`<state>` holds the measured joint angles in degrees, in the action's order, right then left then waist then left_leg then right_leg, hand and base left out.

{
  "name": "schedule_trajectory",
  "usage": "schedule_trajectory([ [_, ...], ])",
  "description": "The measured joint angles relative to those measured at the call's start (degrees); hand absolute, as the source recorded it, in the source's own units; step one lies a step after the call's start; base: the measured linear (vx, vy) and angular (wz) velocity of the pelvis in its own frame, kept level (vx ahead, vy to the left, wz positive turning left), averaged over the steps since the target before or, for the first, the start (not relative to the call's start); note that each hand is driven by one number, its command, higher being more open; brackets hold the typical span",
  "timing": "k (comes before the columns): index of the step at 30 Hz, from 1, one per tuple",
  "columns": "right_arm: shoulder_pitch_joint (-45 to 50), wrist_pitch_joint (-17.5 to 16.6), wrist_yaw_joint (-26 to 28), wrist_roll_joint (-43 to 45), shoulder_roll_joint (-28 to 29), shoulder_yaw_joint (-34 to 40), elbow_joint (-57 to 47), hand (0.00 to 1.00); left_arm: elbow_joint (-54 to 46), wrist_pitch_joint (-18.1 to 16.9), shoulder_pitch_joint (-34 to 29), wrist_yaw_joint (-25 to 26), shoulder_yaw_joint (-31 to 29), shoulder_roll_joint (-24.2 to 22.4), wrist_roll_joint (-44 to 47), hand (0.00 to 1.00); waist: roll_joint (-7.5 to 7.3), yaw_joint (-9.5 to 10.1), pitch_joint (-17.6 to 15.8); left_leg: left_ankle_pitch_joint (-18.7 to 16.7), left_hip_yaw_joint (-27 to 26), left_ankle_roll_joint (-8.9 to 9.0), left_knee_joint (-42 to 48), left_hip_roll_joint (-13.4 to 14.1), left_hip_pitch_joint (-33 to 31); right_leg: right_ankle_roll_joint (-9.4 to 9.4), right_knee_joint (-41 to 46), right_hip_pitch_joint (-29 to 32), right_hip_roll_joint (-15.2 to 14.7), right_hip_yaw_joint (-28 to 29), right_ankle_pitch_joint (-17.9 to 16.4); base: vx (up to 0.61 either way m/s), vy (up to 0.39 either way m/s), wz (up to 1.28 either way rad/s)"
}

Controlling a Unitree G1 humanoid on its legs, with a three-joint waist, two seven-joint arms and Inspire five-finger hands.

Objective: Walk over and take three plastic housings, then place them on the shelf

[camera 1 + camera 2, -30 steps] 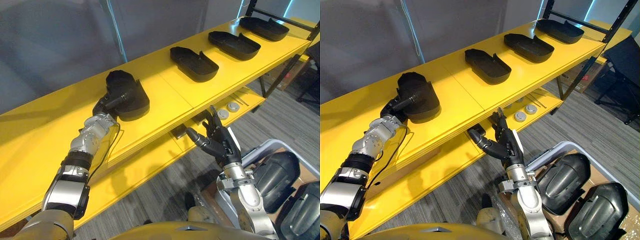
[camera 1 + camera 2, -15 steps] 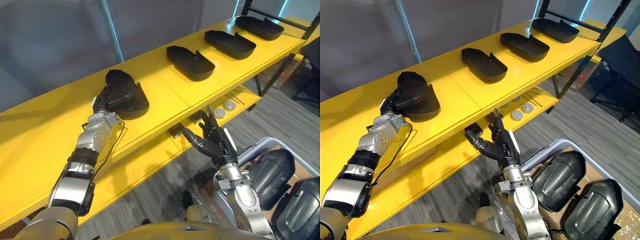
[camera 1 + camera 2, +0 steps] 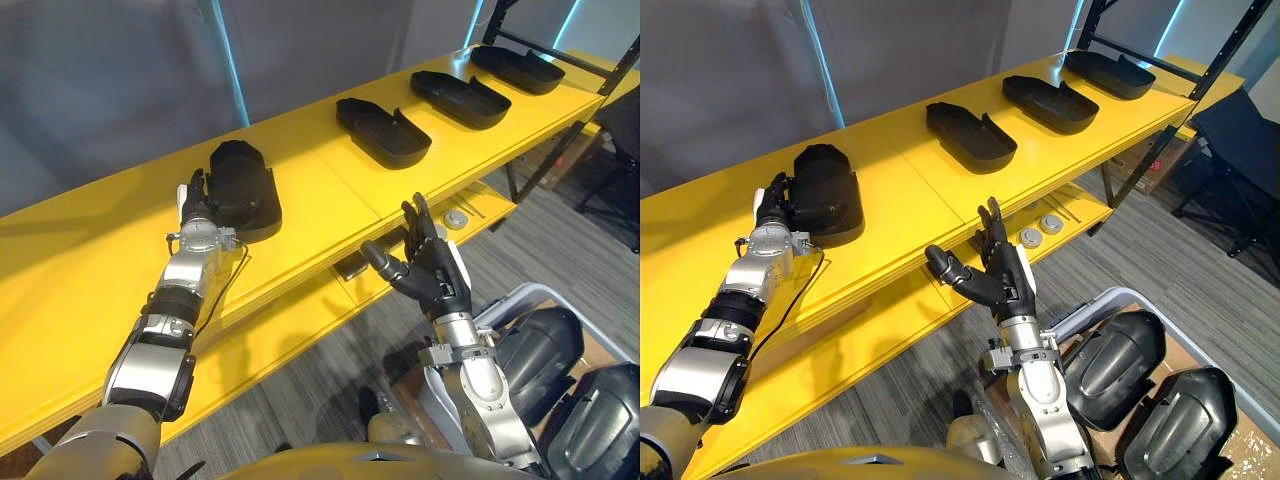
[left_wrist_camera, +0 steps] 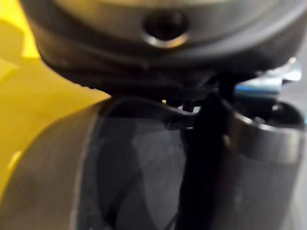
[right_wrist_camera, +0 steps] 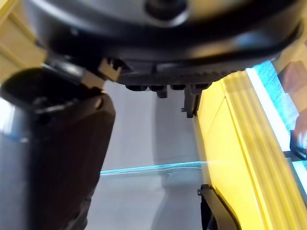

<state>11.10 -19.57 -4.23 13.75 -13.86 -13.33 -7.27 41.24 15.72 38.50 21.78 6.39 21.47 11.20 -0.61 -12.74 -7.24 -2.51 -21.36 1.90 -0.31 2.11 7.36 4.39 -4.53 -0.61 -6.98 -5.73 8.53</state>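
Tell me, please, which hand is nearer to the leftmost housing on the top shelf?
Left. The left hand sits right beside that housing; the right hand hovers apart, in front of the shelf.

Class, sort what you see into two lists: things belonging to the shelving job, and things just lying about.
Job: yellow shelf; leftmost housing, beside the left hand; three further housings; unplaced housings in the bin; right hand, open.
Lying about: two round discs on the lower shelf; dark chair.

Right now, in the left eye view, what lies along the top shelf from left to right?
left hand → first housing → second housing → third housing → fourth housing
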Motion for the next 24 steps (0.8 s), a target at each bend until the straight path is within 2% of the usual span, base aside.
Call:
schedule_trajectory([
  [7, -0.78, 0.01, -1.30, 0.07, -1.19, -0.26, 0.82, 1.00, -0.05, 3.17, 0.39, 2.46, 0.13, -1.45, -10.95, 1.00, 0.09, -0.08, 0.05, 0.16, 0.45, 0.08, 0.01, 0.08, -0.04, -0.02, 0.00, -0.17, 0.05, -0.34, -0.01, -0.02, -0.015, 0.02],
  [15, -0.78, 0.03, -1.50, 0.00, -1.26, -0.65, 0.83, 1.00, -1.73, 6.03, 0.22, 6.34, 0.08, -1.46, -13.92, 1.00, 0.39, 0.30, 0.25, 0.49, 1.85, 0.07, 0.09, 0.09, -0.76, -0.12, 0.00, -0.24, -0.08, -1.58, -0.08, -0.03, -0.020, 0.10],
  [21, -0.75, 0.37, -1.81, -0.49, -1.23, -0.89, 0.82, 1.00, -14.44, 9.44, -5.02, 9.73, -0.81, -1.31, -16.33, 1.00, 0.50, 2.21, 0.31, 0.82, 3.03, 0.10, 0.06, 0.22, -1.17, -0.27, 0.02, -0.45, 0.06, -2.97, -0.18, -0.01, -0.024, 0.10],
  [24, -0.75, 0.79, -2.10, -0.51, -1.14, -0.90, 0.80, 1.00, -25.27, 9.01, -9.89, 11.55, -3.20, -1.31, -16.26, 1.00, 0.86, 3.42, 0.54, 0.92, 3.85, 0.03, 0.06, 0.16, -1.49, -0.28, 0.02, -0.56, 0.11, -3.81, -0.18, -0.01, -0.017, 0.14],
])
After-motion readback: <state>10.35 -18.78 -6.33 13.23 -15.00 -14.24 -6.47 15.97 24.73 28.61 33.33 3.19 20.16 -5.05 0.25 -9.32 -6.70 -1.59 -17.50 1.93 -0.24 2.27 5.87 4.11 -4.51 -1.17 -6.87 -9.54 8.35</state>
